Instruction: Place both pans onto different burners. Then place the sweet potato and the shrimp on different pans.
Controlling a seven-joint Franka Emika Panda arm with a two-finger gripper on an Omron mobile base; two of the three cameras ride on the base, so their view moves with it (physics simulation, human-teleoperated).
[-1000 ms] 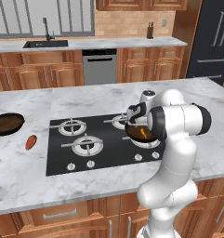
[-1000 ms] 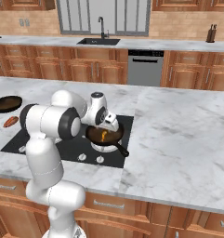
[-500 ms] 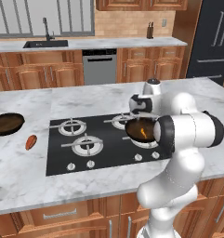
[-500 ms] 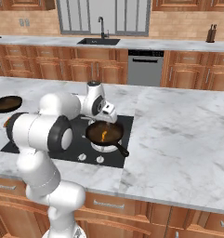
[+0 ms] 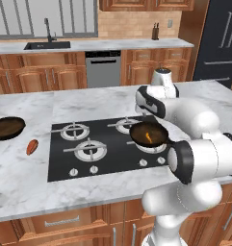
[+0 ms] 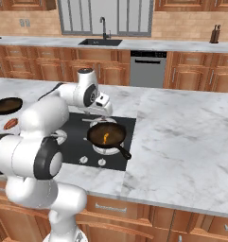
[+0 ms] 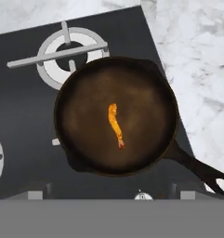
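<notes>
Gripper above shrimp (image 7: 115, 124) in pan (image 7: 85, 88), burner (image 7: 69, 51) beside

Shrimp (image 5: 148, 138) in pan (image 5: 148, 133) on burner, pincer apparently hidden

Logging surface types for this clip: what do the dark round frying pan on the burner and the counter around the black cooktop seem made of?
The dark round frying pan looks like matte cast iron: brown-black, dull, thick-rimmed. The counter looks like polished marble: white with grey veining. Both are rendered, so this is appearance only.
</notes>
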